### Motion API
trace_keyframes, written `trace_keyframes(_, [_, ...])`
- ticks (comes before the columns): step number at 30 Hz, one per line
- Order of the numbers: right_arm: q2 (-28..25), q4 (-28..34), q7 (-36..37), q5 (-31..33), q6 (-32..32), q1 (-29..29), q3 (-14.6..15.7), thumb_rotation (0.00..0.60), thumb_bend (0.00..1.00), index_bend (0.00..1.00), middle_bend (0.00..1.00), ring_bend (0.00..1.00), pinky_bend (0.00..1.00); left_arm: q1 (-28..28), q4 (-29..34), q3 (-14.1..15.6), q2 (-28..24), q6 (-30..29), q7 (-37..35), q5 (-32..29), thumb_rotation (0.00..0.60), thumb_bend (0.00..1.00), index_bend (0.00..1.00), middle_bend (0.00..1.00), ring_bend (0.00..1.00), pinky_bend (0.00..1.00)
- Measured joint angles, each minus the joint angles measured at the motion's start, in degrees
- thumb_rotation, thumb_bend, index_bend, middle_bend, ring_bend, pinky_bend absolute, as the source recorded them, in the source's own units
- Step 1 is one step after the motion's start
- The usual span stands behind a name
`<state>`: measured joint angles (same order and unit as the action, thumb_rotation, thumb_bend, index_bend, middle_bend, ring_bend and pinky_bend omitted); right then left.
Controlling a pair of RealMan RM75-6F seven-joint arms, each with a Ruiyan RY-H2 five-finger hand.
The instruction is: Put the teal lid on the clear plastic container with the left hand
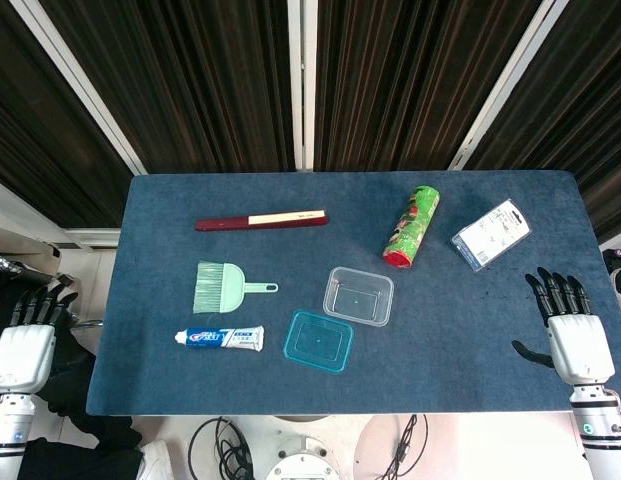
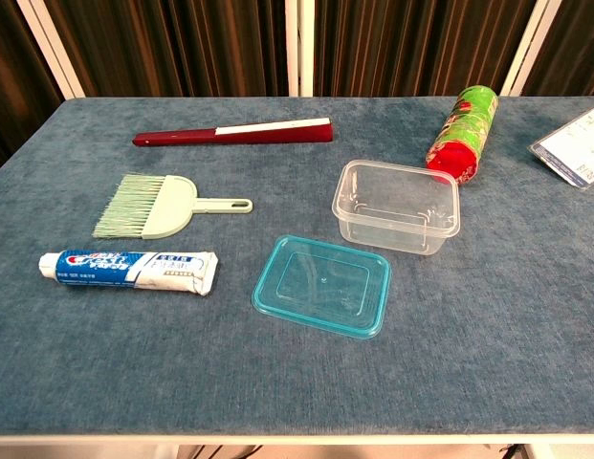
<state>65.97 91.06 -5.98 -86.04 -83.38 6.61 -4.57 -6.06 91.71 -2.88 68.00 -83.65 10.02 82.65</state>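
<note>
The teal lid (image 1: pixel 318 340) (image 2: pixel 322 284) lies flat on the blue table near its front edge. Just behind it to the right stands the clear plastic container (image 1: pixel 358 295) (image 2: pixel 397 205), upright and uncovered, a small gap between the two. My left hand (image 1: pixel 25 340) hangs off the table's left side, fingers apart, holding nothing. My right hand (image 1: pixel 570 330) hovers above the table's right front corner, fingers spread, with nothing in it. Neither hand shows in the chest view.
Left of the lid lie a toothpaste tube (image 1: pixel 220 338) (image 2: pixel 129 270) and a pale green brush (image 1: pixel 222 287) (image 2: pixel 158 206). A dark red folded fan (image 1: pixel 260 221) (image 2: pixel 234 131) lies further back. A green and red canister (image 1: pixel 412 227) (image 2: pixel 462 131) and a packaged item (image 1: pixel 490 234) (image 2: pixel 574 143) sit at the back right.
</note>
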Motion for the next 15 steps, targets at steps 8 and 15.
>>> trace_keyframes(8, [0.0,0.2,0.4,-0.3,0.2,0.2,0.1,0.6,0.03,0.0,0.0,0.0,0.0,0.9,-1.4,-0.2,1.6,-2.4,-0.3,0.6,0.6,0.02,0.14,0.06,0.0,0.0])
trace_keyframes(15, [0.4,-0.4,1.1,-2.3,1.1,1.2,0.8,0.6,0.03,0.0,0.01,0.0,0.0,1.3,-1.3,0.0,1.5,-2.9,-0.6,1.1,0.6,0.02,0.14,0.06,0.0,0.0])
